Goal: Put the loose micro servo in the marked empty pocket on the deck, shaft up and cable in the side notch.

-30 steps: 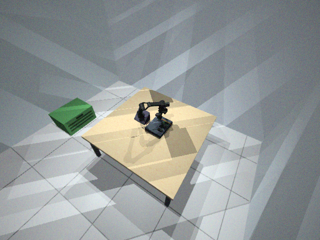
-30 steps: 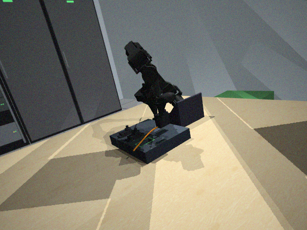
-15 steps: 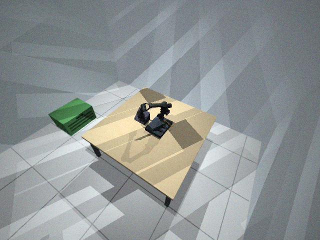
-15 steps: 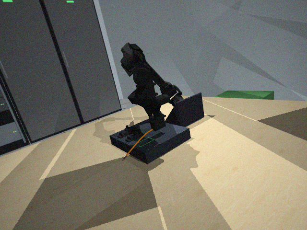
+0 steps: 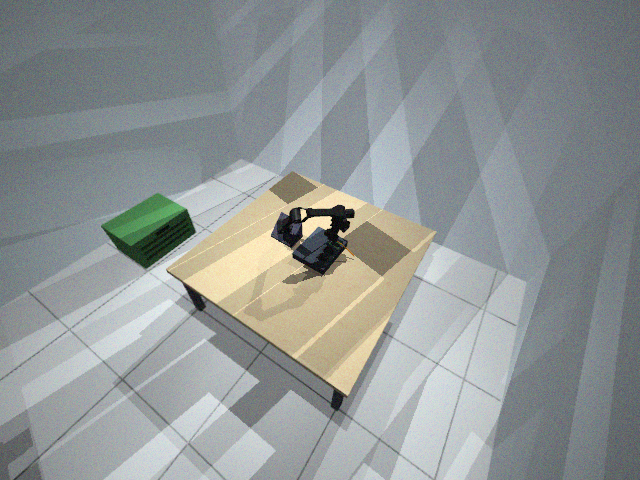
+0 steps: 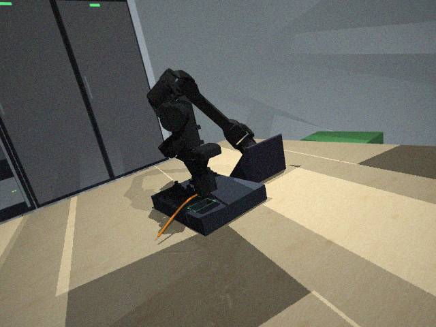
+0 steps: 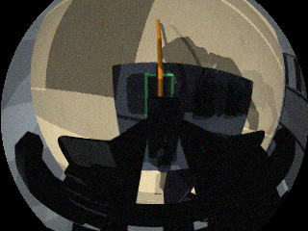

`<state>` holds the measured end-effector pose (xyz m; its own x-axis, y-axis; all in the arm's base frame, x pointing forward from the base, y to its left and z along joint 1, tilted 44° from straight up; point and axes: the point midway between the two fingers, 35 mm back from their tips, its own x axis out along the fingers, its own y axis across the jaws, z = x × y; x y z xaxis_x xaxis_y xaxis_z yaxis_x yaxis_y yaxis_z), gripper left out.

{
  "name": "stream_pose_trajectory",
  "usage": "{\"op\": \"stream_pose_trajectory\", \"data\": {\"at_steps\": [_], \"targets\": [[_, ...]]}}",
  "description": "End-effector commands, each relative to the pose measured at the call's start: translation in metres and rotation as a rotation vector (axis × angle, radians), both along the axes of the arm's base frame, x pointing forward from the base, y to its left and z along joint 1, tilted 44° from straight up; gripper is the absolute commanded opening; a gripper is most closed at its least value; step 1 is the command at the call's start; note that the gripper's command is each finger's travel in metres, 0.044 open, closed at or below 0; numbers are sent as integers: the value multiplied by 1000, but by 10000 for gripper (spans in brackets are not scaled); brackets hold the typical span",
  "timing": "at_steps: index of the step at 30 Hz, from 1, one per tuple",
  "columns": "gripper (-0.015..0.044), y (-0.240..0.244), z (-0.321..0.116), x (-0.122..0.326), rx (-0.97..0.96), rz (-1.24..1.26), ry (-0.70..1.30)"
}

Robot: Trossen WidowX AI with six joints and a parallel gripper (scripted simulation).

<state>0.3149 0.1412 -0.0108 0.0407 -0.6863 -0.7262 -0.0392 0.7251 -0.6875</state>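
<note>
My gripper (image 6: pixel 201 191) (image 7: pixel 163 123) (image 5: pixel 329 241) points down over the dark robot deck (image 6: pixel 241 197) (image 7: pixel 215 92) (image 5: pixel 309 251) and is shut on the micro servo (image 7: pixel 162 115), a small dark body hard to tell apart from the fingers. Its orange cable (image 6: pixel 175 215) (image 7: pixel 160 58) (image 5: pixel 349 251) trails off the deck's edge down toward the table. The green-outlined pocket (image 6: pixel 208 199) (image 7: pixel 145 90) lies just below and in front of the servo. I cannot tell whether the servo touches the deck. Other dark parts sit on the deck to the pocket's left in the exterior view.
A dark tilted panel (image 6: pixel 262 160) (image 5: pixel 285 230) stands on the table behind the deck, by the arm's base. A green crate (image 5: pixel 149 227) (image 6: pixel 343 137) sits on the floor beyond the table. Grey cabinets (image 6: pixel 70 98) line the wall.
</note>
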Motion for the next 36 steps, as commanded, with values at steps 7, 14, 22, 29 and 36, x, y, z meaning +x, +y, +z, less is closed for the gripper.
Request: {"op": "stream_pose_trajectory", "data": {"at_steps": [7, 14, 22, 29, 36], "targets": [[0, 1, 1, 24, -1, 5, -6], [0, -5, -5, 25, -1, 6, -6], [0, -12, -13, 26, -2, 5, -7], [0, -12, -13, 26, -2, 5, -7], [0, -15, -16, 27, -2, 5, -7]]}}
